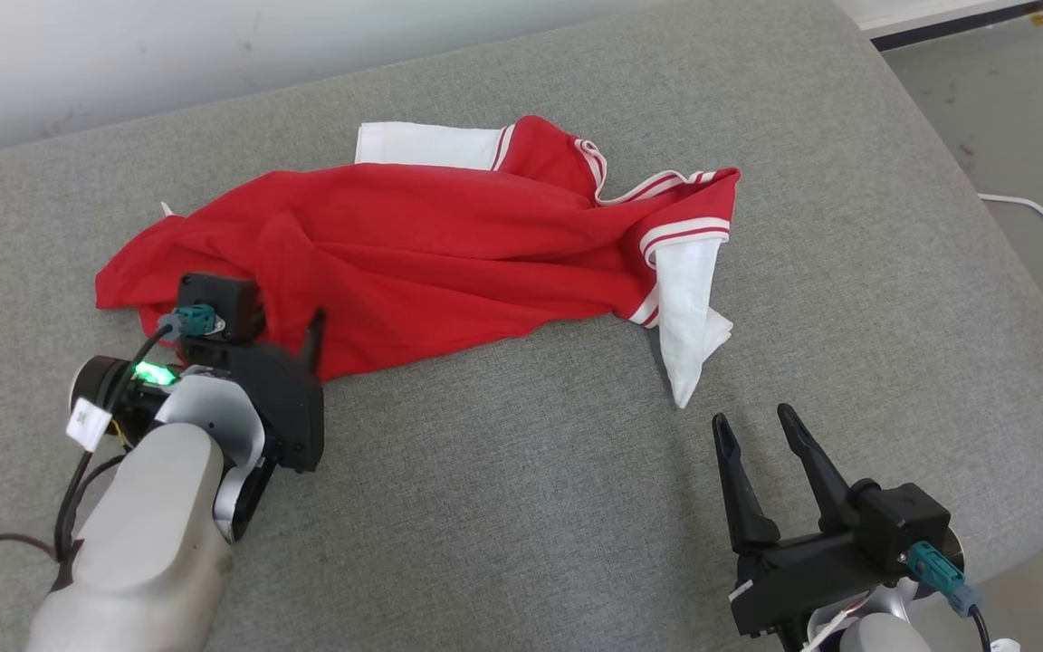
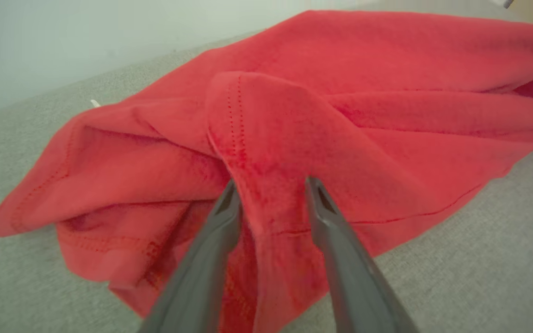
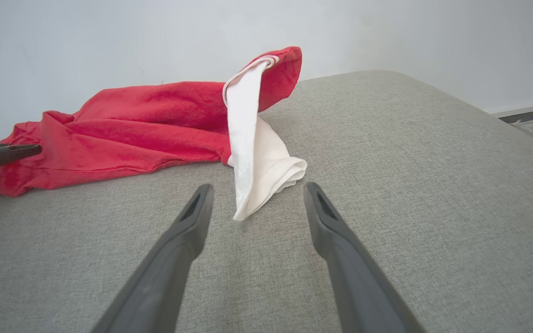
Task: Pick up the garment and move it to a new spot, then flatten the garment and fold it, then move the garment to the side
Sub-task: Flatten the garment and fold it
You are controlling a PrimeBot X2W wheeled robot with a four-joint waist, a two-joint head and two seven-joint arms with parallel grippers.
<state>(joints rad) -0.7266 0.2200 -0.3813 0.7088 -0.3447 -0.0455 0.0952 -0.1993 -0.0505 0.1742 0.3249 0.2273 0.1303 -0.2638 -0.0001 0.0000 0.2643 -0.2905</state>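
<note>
1. Left gripper (image 2: pixel 269 185): the two long dark fingers (image 2: pixel 336 240) stand spread, astride a raised ridge of red cloth that fills the gap between them. Whether the pads press that ridge cannot be told.
2. The ridge belongs to a crumpled red knit garment (image 1: pixel 449 244) with white sleeves and red-and-white striped trim. In the head view the left gripper sits at the garment's near-left edge, with one fingertip dark against the red and the other hidden.
3. A stitched hem (image 2: pixel 236 115) runs over the ridge just beyond the fingertips.
4. The garment lies bunched on a broad grey woven-fabric cushion (image 1: pixel 521 525), stretching from the left gripper up and to the right across the middle of it.
5. Right gripper (image 1: pixel 752 417): fingers spread wide, holding nothing, poised above bare grey cushion at the lower right, apart from the cloth.
6. Nearest the right gripper is a limp white sleeve (image 1: pixel 689 317) trailing from the garment's right end. Its pointed tip lies near the right fingertips, up and to their left, without touching. In the right wrist view it lies beyond the fingers, in line with the gap between them.
7. A second white sleeve (image 1: pixel 422 145) lies flat at the garment's far edge.
8. Beyond the cushion are a pale wall (image 1: pixel 123 54) behind and, to the right, a grey floor (image 1: pixel 1010 109) with a white cable (image 1: pixel 1042 215).
</note>
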